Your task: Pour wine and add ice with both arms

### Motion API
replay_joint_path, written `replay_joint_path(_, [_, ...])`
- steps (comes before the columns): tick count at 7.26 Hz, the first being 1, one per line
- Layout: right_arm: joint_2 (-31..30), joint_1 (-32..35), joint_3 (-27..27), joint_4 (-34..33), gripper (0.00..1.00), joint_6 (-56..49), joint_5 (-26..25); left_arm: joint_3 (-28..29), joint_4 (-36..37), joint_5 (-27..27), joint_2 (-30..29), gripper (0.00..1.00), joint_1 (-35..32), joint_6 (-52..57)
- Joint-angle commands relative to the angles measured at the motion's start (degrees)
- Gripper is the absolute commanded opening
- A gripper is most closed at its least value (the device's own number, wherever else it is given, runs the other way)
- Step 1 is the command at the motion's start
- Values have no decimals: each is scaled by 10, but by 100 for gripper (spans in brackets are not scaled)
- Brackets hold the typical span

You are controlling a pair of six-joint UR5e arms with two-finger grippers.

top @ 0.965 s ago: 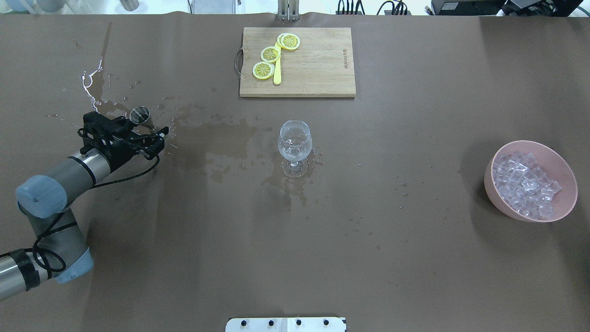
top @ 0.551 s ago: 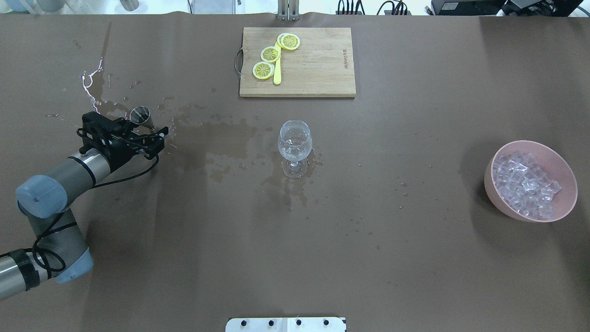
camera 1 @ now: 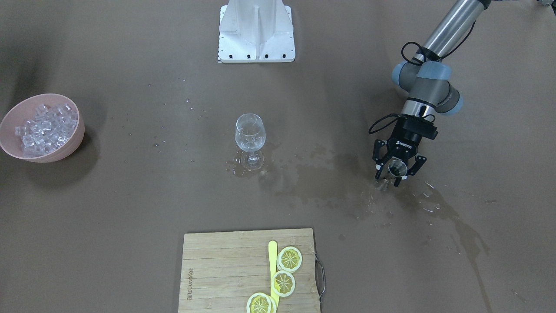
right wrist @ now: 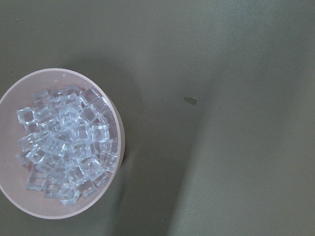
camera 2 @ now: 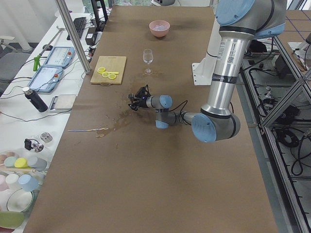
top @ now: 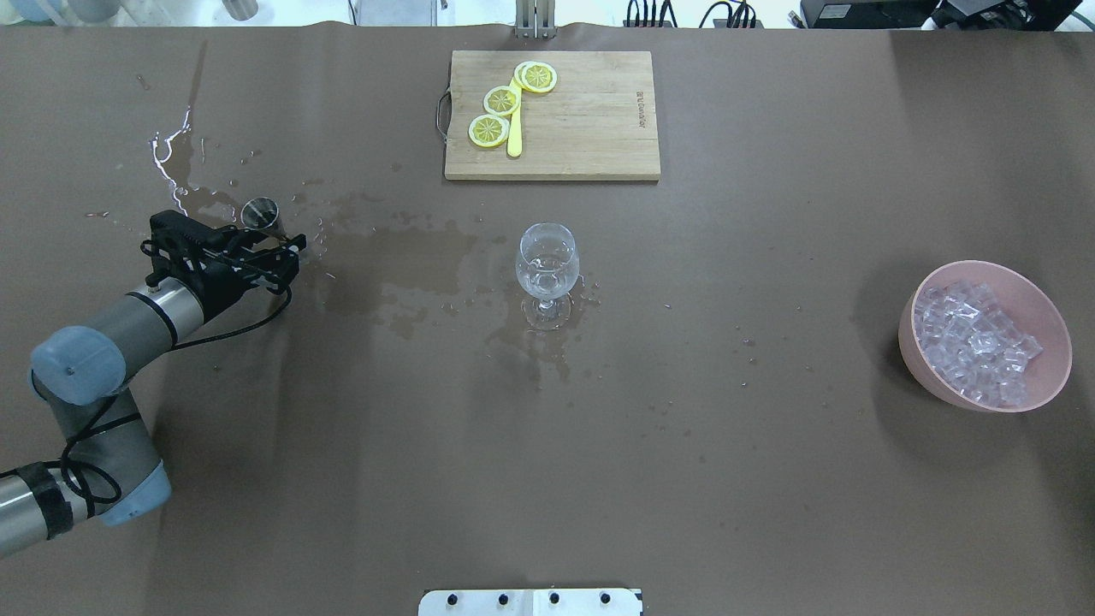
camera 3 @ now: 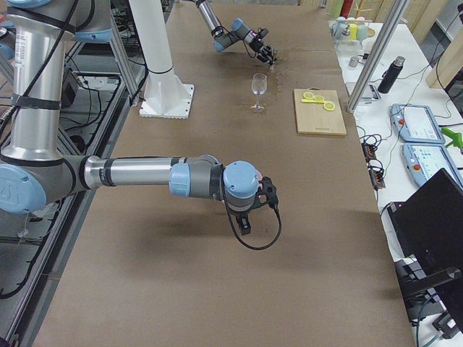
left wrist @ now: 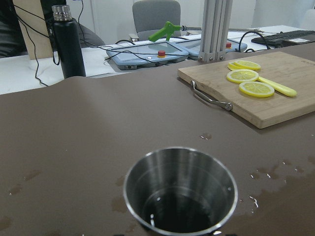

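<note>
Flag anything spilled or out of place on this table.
Wet patches spread across the table from the wine glass to the steel cup at the open left claw, and a glistening streak runs beyond it. Nothing else looks odd.

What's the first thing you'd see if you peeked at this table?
Probably the big wet spill spreading across the brown table, beside the shiny metal cup at the left gripper. Next come the clear wine glass alone in the middle, the pink bowl heaped with ice at the robot's right end, and bright yellow lemon slices on the wooden board at the far edge.
</note>
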Motion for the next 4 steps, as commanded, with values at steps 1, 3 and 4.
replay_joint_path(1, [0, 0, -1, 0, 100, 2, 1, -3, 0, 0, 0, 40, -1, -1])
replay_joint_path(3, [0, 0, -3, 0, 100, 2, 0, -4, -1, -5, 0, 14, -1, -2])
replay_joint_path(4, [0, 0, -3, 0, 100, 2, 0, -8, -3, -5, -1, 0, -1, -21])
